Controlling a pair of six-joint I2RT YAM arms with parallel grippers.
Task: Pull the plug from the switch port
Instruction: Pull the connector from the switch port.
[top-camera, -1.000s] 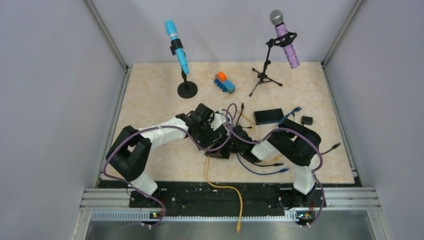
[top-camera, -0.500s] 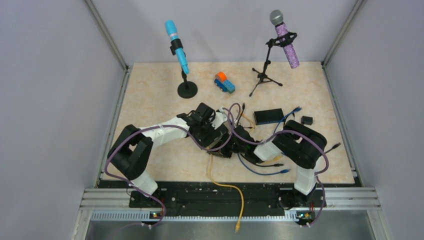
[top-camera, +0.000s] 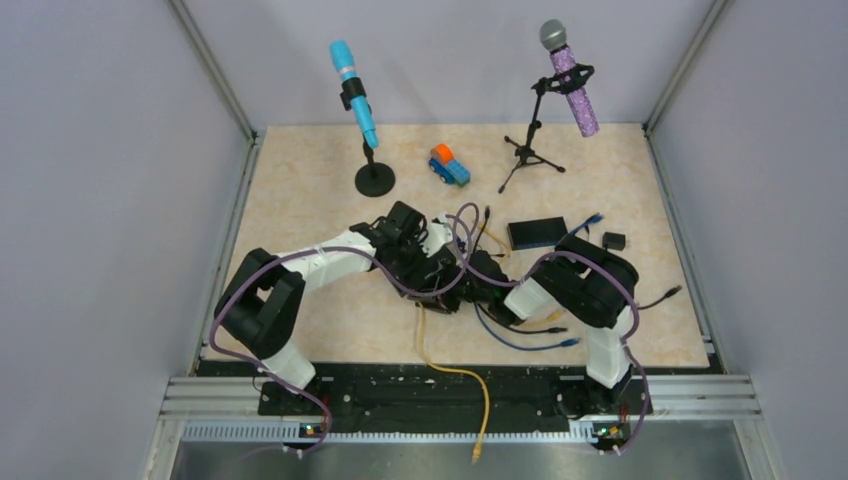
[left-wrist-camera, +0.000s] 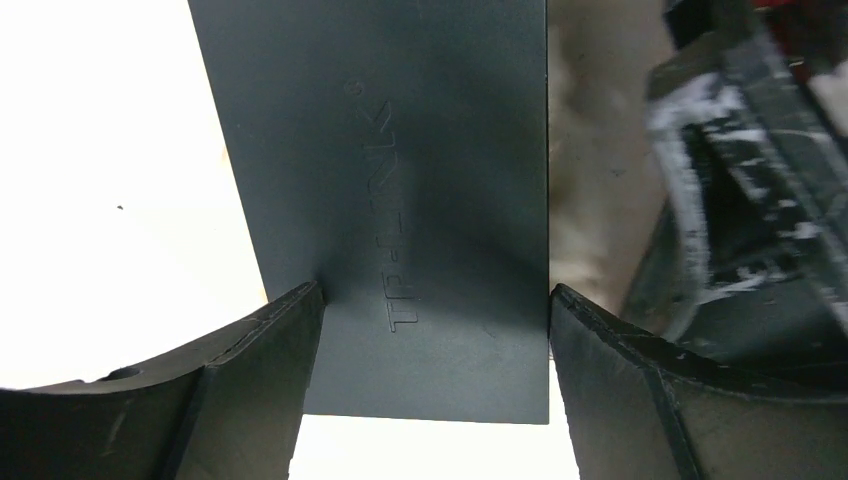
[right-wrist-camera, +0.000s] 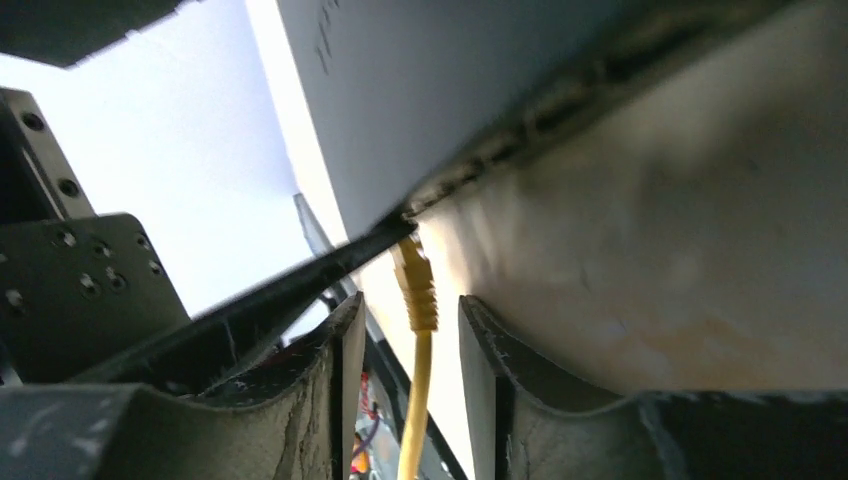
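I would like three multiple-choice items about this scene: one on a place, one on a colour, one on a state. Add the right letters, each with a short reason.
1. The orange-and-blue toy truck stands: A) between the blue microphone's round-base stand and the purple microphone's tripod; B) on a switch; C) by the arm bases.
2. The cable plug within the right gripper is: A) blue; B) yellow; C) purple.
3. The right gripper's jaws are: A) clamped on that plug; B) open; C) hidden.
Answers: 1 A, it sits between them; 2 B, the right wrist view shows yellow; 3 B, gaps show beside the plug.
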